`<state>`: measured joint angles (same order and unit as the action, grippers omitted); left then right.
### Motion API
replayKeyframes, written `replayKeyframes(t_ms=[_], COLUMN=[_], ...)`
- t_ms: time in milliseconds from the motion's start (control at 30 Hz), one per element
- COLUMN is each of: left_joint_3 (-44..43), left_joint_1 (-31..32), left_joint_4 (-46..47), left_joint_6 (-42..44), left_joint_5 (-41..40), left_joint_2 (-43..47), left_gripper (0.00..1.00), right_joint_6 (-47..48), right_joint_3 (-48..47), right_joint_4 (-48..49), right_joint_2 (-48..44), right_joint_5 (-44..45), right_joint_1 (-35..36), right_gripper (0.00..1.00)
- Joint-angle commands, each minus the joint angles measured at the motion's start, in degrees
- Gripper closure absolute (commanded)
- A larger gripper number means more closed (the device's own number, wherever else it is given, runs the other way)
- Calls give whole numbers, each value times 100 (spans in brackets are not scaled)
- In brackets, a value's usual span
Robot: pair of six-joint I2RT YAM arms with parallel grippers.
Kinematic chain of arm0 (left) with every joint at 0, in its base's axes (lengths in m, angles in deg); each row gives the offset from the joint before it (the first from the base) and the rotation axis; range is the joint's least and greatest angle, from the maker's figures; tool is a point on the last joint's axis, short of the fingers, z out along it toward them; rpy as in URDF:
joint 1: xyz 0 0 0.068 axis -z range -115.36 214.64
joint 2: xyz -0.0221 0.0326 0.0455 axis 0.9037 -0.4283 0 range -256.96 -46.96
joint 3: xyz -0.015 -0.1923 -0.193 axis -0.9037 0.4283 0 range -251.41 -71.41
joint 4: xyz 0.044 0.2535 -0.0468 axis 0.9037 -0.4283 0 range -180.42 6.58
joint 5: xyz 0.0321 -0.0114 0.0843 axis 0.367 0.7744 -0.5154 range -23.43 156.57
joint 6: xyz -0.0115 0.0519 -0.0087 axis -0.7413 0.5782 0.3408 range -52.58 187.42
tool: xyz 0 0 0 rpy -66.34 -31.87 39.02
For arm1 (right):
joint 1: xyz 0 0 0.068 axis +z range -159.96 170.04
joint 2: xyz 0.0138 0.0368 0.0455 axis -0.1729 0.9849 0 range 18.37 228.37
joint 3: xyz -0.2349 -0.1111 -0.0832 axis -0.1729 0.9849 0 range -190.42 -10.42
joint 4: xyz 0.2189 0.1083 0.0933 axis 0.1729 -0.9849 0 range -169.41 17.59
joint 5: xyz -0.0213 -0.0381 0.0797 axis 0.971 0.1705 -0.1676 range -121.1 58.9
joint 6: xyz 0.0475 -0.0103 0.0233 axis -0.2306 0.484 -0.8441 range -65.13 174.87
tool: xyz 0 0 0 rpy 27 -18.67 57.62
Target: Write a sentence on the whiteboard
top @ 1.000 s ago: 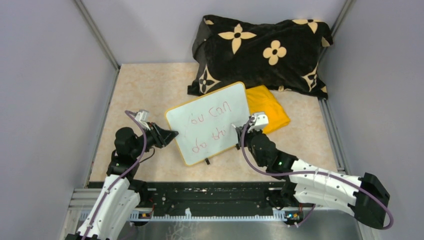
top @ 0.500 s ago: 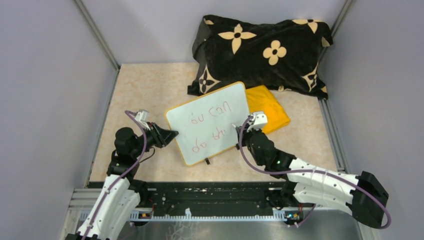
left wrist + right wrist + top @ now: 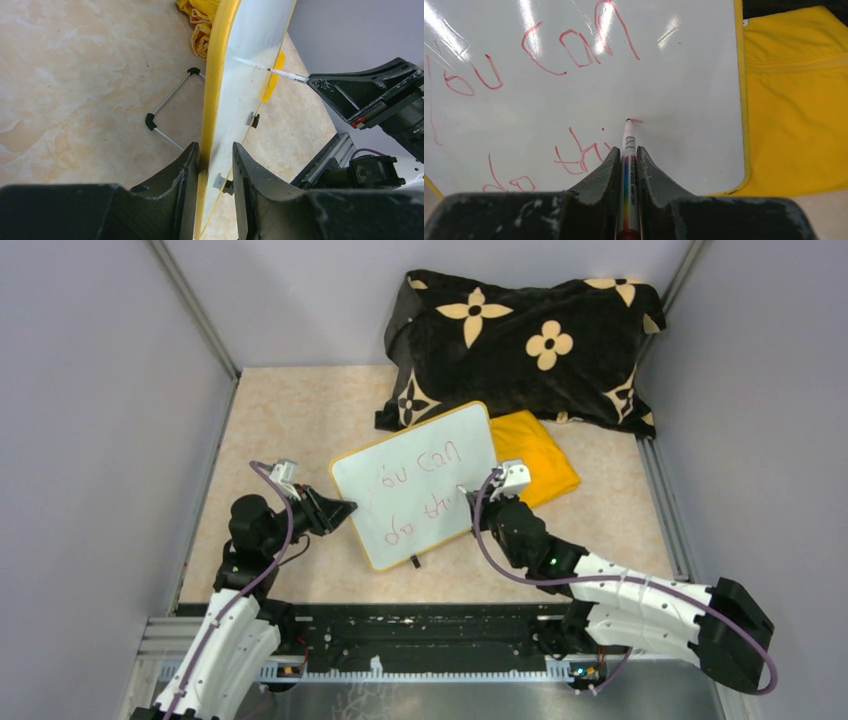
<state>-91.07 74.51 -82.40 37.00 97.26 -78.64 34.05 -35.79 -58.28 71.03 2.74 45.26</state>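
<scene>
The whiteboard [image 3: 415,485] sits in the middle of the overhead frame, angled, its upper right corner close to the dark flowered pillow [image 3: 520,345] and its right edge just beside the folded yellow cloth [image 3: 540,455]. On it, the sentence [image 3: 430,462] in thin red reads "You can" above "do thi", so the last word looks unfinished. At lower centre of the right wrist view, the right fingers [image 3: 606,170] are clenched on a marker [image 3: 628,137], its tip touching the board at a short fresh red stroke to the right of "thi". Over on the left edge, the left fingers [image 3: 182,175] pinch the yellow rim from both sides, most likely to brace the board against the pen's push. A wire stand [image 3: 170,100] shows behind it on the marbled surface [image 3: 290,430], propping it at a slant, a likely reason it needs steadying.
</scene>
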Motion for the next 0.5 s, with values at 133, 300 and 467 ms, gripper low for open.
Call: replayKeyframes(t_ms=[133,300,467], left_joint_3=[41,41,33], left_joint_1=[-2,0,-2], left_joint_4=[180,180,171], left_joint_6=[-44,-44,-43], left_joint_5=[119,116,113], left_joint_2=[74,73,68], left_gripper=[64,64,64], right_joint_6=[-181,-248,-332], right_joint_3=[-268,-227,-95], right_joint_4=[148,-6,-219], right_joint_2=[159,151,5], right_joint_5=[-504,-555,-458], right_joint_1=[-67,-64,-64], right_gripper=[100,100,100])
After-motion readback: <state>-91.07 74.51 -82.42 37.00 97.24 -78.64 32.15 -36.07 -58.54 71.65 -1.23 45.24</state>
